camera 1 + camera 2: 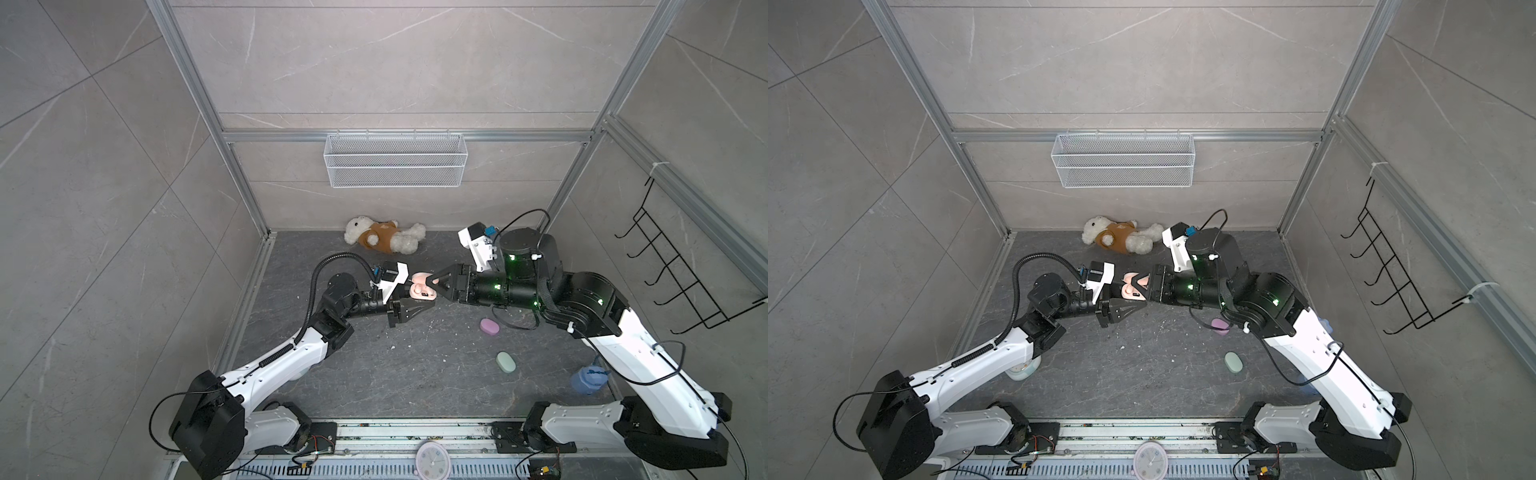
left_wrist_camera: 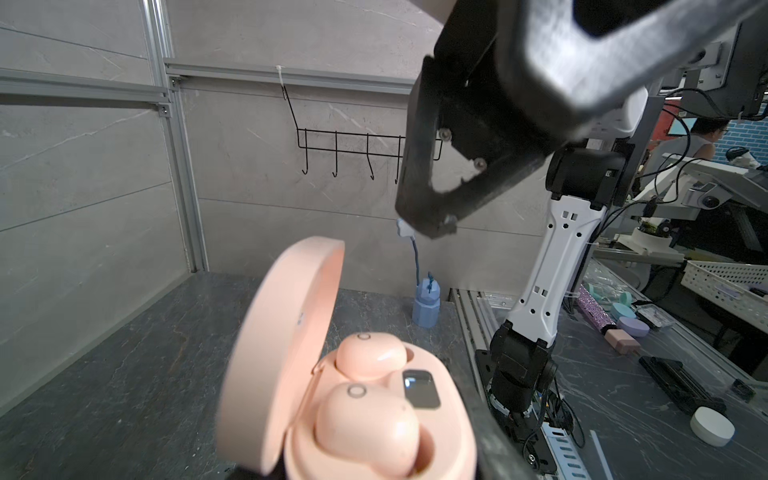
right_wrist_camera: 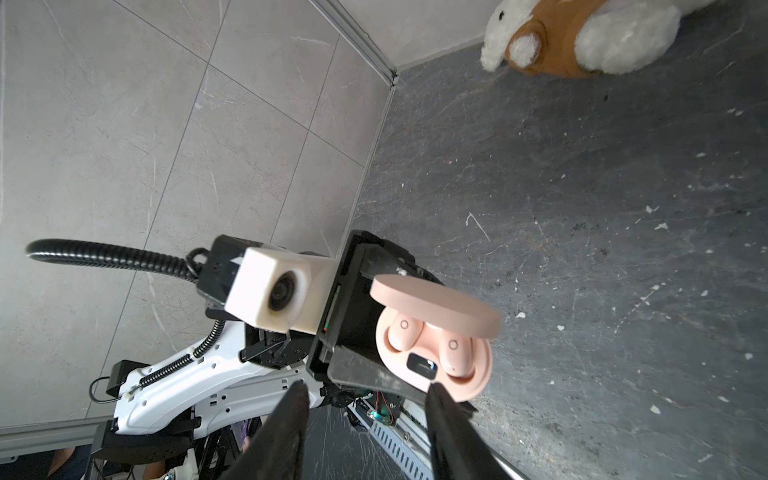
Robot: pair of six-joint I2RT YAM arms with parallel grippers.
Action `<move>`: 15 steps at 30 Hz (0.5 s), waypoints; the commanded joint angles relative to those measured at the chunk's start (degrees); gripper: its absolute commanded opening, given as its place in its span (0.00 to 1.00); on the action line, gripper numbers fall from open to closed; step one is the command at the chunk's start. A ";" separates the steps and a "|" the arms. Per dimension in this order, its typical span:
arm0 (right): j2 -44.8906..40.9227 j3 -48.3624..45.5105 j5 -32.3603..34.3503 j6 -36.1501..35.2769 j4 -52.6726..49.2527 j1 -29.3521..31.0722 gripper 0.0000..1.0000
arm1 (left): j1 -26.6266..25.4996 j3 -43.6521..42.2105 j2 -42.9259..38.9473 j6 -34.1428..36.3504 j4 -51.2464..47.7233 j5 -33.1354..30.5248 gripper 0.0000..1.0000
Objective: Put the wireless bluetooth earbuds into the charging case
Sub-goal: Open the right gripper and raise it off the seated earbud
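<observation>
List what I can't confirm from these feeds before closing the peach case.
- Peach earbuds seating: too small in both top views; the lid overhangs them in the right wrist view.
- Peach case base: cut by the frame edge in the left wrist view.
- Lilac case: partly behind the right arm in a top view.
- Lilac and mint case contents: both closed.

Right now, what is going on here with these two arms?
The left gripper holds the peach case, lid open, with both peach earbuds seated inside. The right gripper is open and empty just in front of it. The lilac case and mint case lie closed on the table.
</observation>
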 commanded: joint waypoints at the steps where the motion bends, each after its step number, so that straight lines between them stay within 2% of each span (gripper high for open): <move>1: 3.71 5.88 1.72 -4.19 -6.42 -2.10 0.49 | -0.10 1.96 -1.83 1.29 1.76 0.73 0.14; 5: 8.43 11.46 1.86 -6.64 -9.54 -5.69 0.49 | -0.05 1.71 -2.54 1.37 0.89 0.93 0.14; 10: 15.09 18.54 1.32 -9.52 -14.00 -6.28 0.47 | -0.09 1.56 -2.80 1.44 0.48 1.04 0.14; 15: 14.60 16.71 -0.14 -9.41 -13.90 -4.05 0.43 | -0.10 2.04 -2.40 1.89 0.30 1.05 0.14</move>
